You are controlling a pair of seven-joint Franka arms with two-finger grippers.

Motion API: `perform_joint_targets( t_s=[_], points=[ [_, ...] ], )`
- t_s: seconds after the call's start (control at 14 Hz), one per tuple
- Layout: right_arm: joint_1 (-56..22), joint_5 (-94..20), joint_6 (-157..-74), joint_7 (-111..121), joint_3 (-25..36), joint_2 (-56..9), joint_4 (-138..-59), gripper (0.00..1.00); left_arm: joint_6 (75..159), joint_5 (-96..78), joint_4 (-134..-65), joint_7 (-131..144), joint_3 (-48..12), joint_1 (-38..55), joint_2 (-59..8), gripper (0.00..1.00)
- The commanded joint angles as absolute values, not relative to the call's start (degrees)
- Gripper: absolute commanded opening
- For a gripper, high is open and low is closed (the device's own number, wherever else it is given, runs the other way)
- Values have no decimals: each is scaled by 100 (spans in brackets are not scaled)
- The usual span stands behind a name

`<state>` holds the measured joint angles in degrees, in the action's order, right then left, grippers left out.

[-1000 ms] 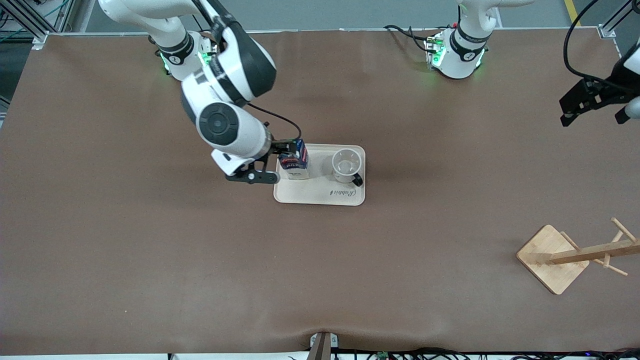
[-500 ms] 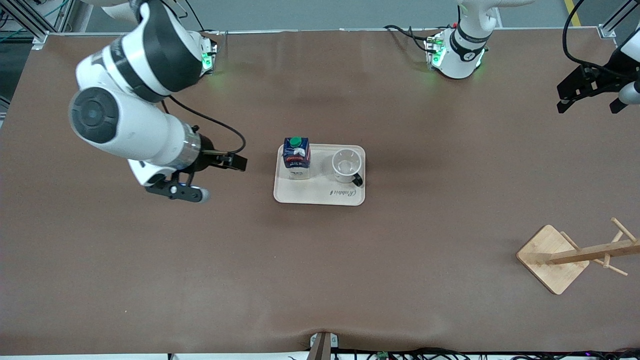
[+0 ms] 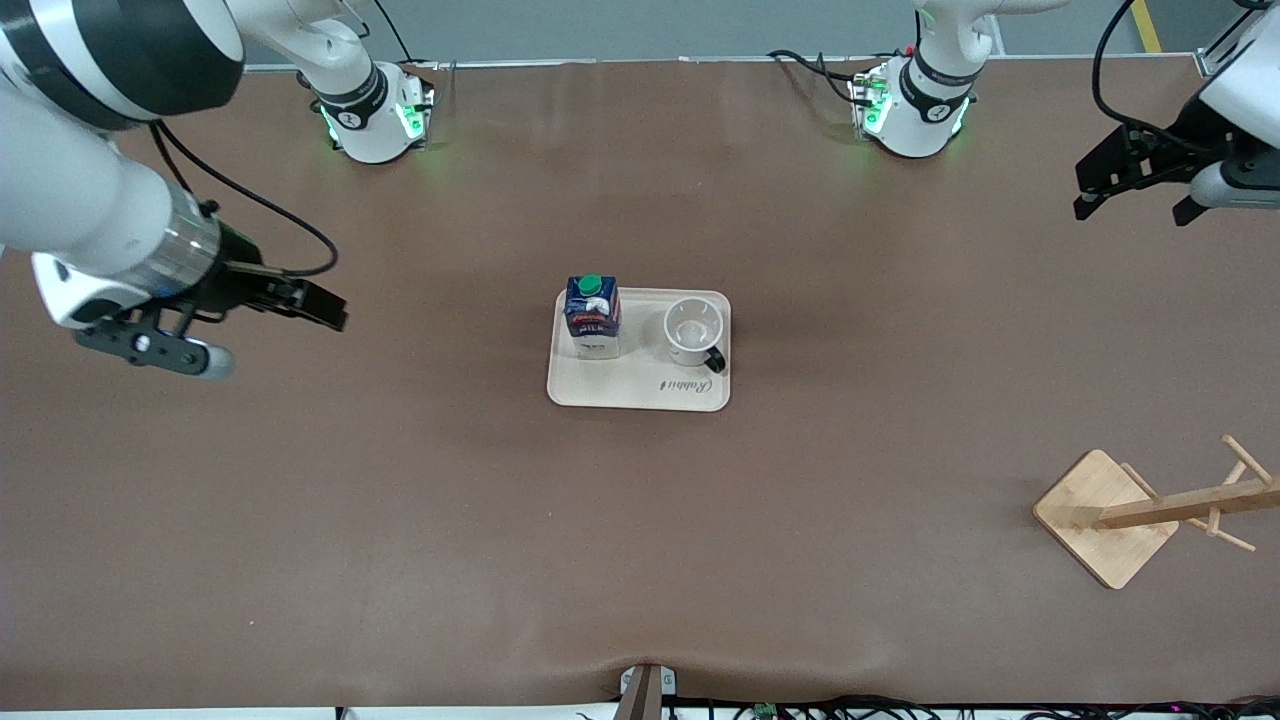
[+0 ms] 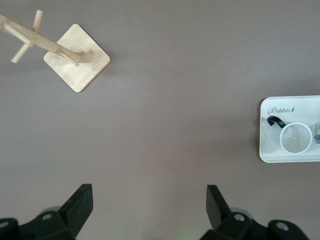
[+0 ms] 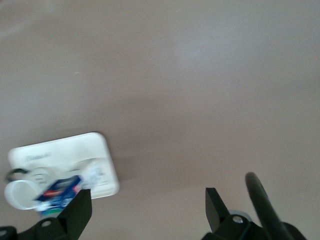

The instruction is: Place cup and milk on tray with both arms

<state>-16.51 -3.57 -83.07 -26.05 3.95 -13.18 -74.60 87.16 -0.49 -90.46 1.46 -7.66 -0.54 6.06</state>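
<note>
The cream tray (image 3: pixel 640 392) lies mid-table. The blue and white milk carton (image 3: pixel 593 318) with a green cap stands upright on its end toward the right arm. The white cup (image 3: pixel 693 333) with a black handle stands upright on it beside the milk. My right gripper (image 3: pixel 325 308) is open and empty, raised over bare table toward the right arm's end. My left gripper (image 3: pixel 1090 190) is open and empty, raised over the table's left-arm end. The left wrist view shows the tray (image 4: pixel 265 130) and cup (image 4: pixel 294 138). The right wrist view shows the tray (image 5: pixel 97 150), milk (image 5: pixel 60 192) and cup (image 5: pixel 17 192).
A wooden mug rack with a square base (image 3: pixel 1105 518) stands upright near the left arm's end, nearer the front camera; it also shows in the left wrist view (image 4: pixel 76 57). Brown mat covers the table.
My right gripper let go of the milk on the tray and pulled away toward the right arm's end, rising. My left gripper drifted slightly toward the table's middle.
</note>
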Motion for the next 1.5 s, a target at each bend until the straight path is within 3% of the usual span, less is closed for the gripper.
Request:
perform_joint_targets(
  t_s=[0.0,0.14,0.5,0.71,1.07,1.43],
  points=[
    [-1617,87,-9092,-2076,343,-477,-8645,100,8657,-105,-9079,185,-826,-79,685,100],
    [-1329,88,-9167,-1384,352,-247,-8938,100,8631,-105,-9097,185,-835,-88,756,100],
    [-170,-167,-8956,-686,378,-281,-8842,100,8561,-105,-9097,193,-1063,-105,861,100],
    [131,-176,-8947,-11,396,-290,-8842,100,8561,-97,-9026,176,-1055,-105,826,100],
    [271,-193,-8737,586,404,-246,-8912,100,8482,-97,-9044,176,-1063,-105,817,100],
    [308,-88,-8174,-66,325,-220,-8332,100,8244,-44,-9035,498,-1020,-114,703,100]
  ],
)
